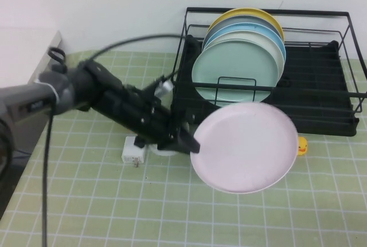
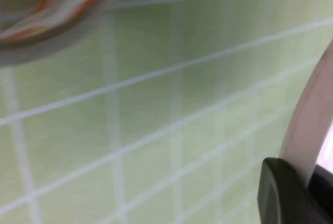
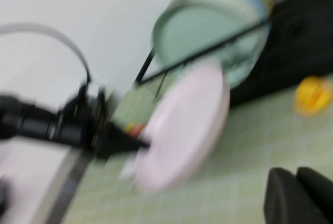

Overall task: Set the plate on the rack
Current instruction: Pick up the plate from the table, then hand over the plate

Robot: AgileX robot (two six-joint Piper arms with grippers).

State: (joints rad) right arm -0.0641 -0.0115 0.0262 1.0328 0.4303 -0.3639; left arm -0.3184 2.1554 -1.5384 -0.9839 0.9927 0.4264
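Note:
My left gripper is shut on the left rim of the pale pink plate and holds it tilted above the mat, just in front of the black wire rack. In the left wrist view the fingers pinch the plate's edge. The right wrist view shows the pink plate and the rack from the side. My right gripper is out of the high view; its two fingers lie close together with nothing between them.
Mint-green, white, blue and yellow plates stand in the rack's left slots. A small yellow duck sits in front of the rack. A white block lies on the green checked mat. A cup shows blurred in the left wrist view.

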